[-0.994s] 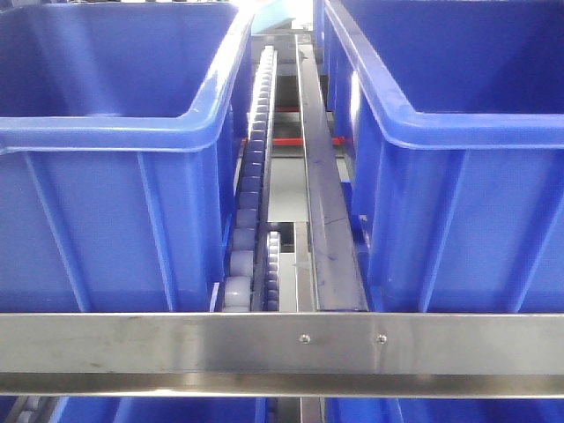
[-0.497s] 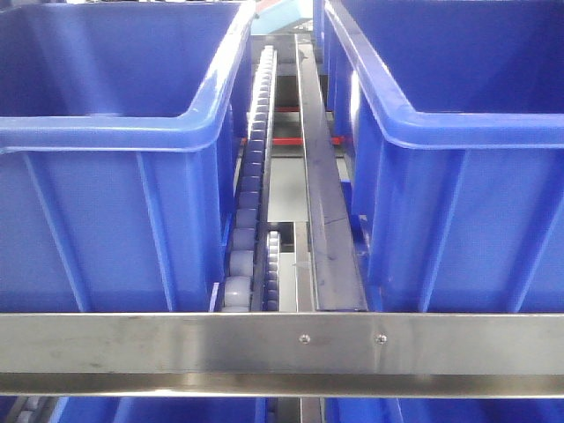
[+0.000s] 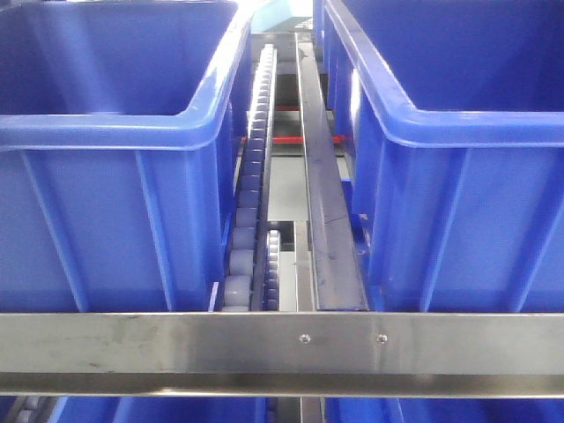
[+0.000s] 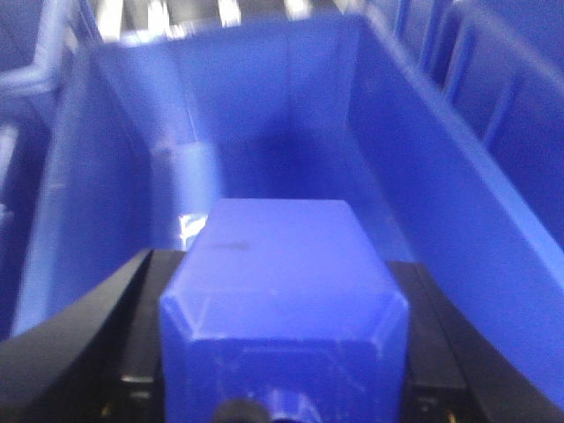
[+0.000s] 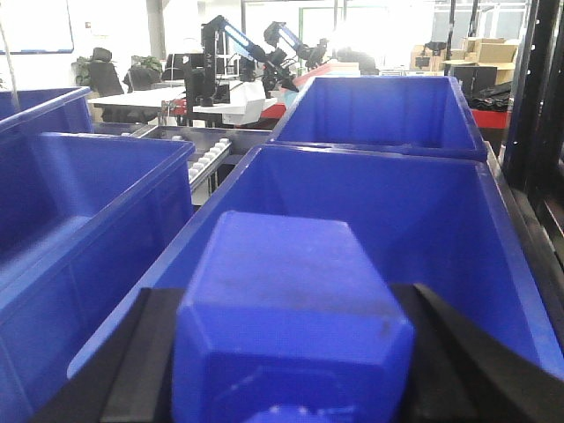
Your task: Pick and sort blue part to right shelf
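Stainless steel fills the bottom of the front view: the shelf (image 3: 328, 238) has a flat, brushed front rail (image 3: 176, 342) with two small screws (image 3: 304, 338). Behind the rail stand a left bin (image 3: 106, 132) and a right bin (image 3: 458, 132), both of glossy blue plastic with ribbed walls and rounded rims. Between them runs a grey roller track (image 3: 251, 203), and the gap is narrow.

From the left wrist view, which is blurred, I see the left gripper (image 4: 282, 339) clamped on the left blue part (image 4: 282, 264), a smooth block with bevelled edges. It hangs over the open inside of a deep bin (image 4: 458, 176), with free space ahead.

On the right wrist view the room behind is a bright workshop with desks. The right gripper (image 5: 291, 352) grasps the right blue part (image 5: 291, 282) between its black fingers (image 5: 141, 352), level above the rim of a near bin (image 5: 370, 203). A far bin (image 5: 379, 110) stands behind it, touching. A black upright (image 5: 538, 106) is close on the right.
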You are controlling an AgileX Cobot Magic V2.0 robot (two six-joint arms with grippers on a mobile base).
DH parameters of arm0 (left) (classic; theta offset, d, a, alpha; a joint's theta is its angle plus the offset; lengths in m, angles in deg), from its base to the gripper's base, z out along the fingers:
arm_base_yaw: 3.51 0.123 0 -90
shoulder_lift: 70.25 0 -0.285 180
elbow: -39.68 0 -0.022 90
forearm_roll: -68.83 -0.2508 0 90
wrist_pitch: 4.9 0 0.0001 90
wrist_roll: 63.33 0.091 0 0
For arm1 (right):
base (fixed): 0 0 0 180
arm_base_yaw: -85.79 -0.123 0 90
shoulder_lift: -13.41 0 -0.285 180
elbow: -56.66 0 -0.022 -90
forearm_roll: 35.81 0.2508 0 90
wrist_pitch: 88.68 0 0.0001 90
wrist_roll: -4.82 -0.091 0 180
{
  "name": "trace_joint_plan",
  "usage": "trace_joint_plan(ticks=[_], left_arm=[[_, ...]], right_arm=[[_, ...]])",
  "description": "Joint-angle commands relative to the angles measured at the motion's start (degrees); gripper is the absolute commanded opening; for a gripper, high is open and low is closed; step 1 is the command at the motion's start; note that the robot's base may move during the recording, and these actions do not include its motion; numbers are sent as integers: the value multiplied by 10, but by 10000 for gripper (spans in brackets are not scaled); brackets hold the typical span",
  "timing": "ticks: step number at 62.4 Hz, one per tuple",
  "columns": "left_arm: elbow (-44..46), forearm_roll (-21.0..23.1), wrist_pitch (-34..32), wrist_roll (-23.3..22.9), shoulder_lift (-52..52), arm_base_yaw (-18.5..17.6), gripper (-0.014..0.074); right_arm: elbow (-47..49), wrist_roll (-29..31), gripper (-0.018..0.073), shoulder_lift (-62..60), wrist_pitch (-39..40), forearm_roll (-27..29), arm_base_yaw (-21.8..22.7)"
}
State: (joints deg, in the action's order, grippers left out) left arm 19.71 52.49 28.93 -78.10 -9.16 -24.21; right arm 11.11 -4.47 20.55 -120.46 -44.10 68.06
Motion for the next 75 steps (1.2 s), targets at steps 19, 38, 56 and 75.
trace_joint_plan(ticks=[19,38,56,75], left_arm=[[211,67,86,-10,302,62,271],[227,97,84,10,434,90,271],[228,86,78,11,478,90,271],[228,92,78,46,496,90,276]], right_arm=[[15,5,200,10,33,-7,1],[15,5,200,10,17,-7,1],[15,5,200,10,17,-7,1],[15,5,200,10,17,-7,1]])
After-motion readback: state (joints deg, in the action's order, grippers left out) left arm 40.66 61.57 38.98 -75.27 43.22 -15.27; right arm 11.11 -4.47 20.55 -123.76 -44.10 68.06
